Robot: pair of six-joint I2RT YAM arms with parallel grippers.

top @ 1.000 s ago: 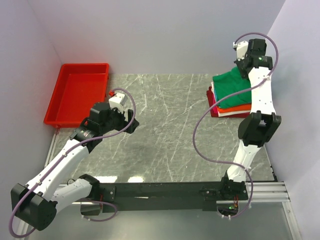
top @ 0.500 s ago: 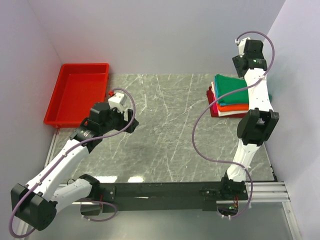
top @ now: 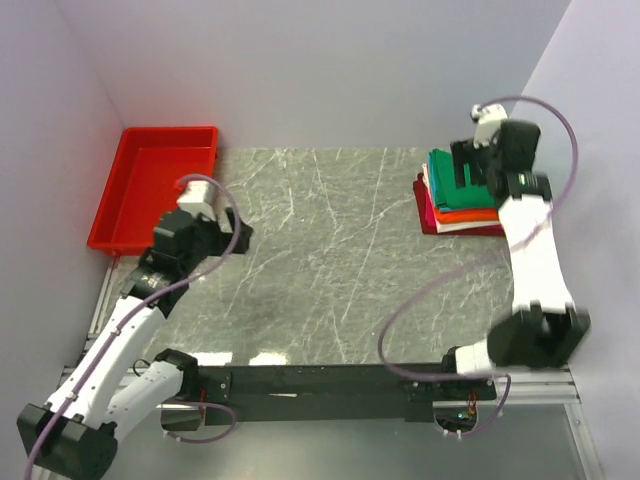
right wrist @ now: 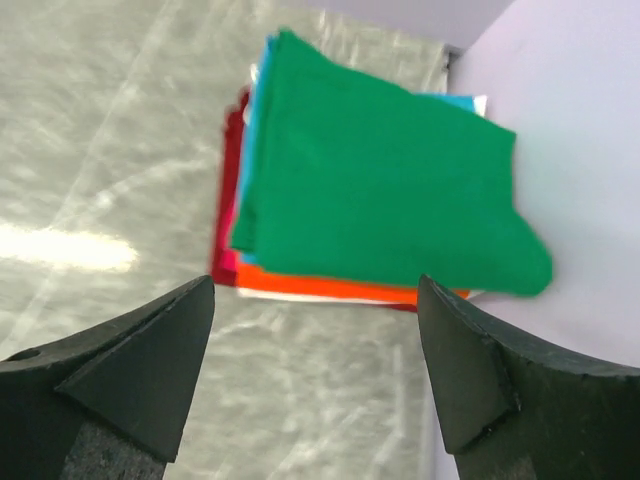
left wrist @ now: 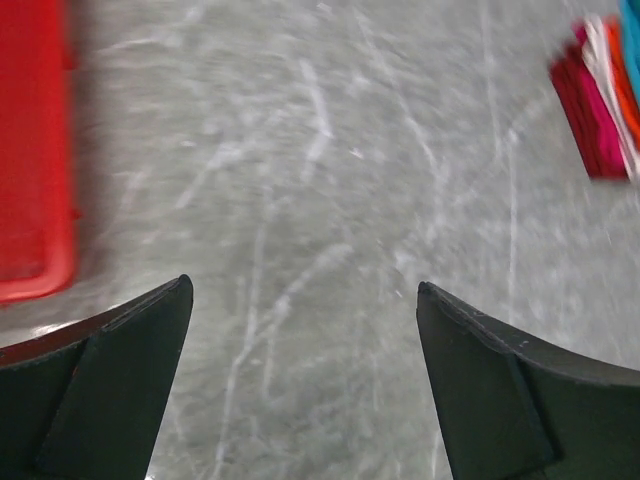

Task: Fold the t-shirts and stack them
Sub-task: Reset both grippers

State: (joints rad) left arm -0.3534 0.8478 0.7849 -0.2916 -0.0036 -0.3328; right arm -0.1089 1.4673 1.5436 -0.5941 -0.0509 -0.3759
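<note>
From above, the shirts [top: 458, 203] are seen stacked at the far right of the table [top: 330, 250], under the right gripper [top: 465, 172]. In the left wrist view, the left gripper [left wrist: 305, 380] is spread wide and nothing is held. In the right wrist view, wide empty jaws are seen over the green shirt [right wrist: 370, 200]; the arm should be lifted straight up so nothing is dragged.

The left wrist view is blurred throughout. The red plastic tray [left wrist: 30, 150] runs off its left edge, and the stack of folded cloth t-shirts [left wrist: 595, 110] is cut by its right edge, the layers mere streaks. From the right wrist, the folded bright green t-shirt [right wrist: 380, 190] covers the shirts beneath, which show only thin edges. From above, the right gripper [top: 468, 168] hides part of that green top.
</note>
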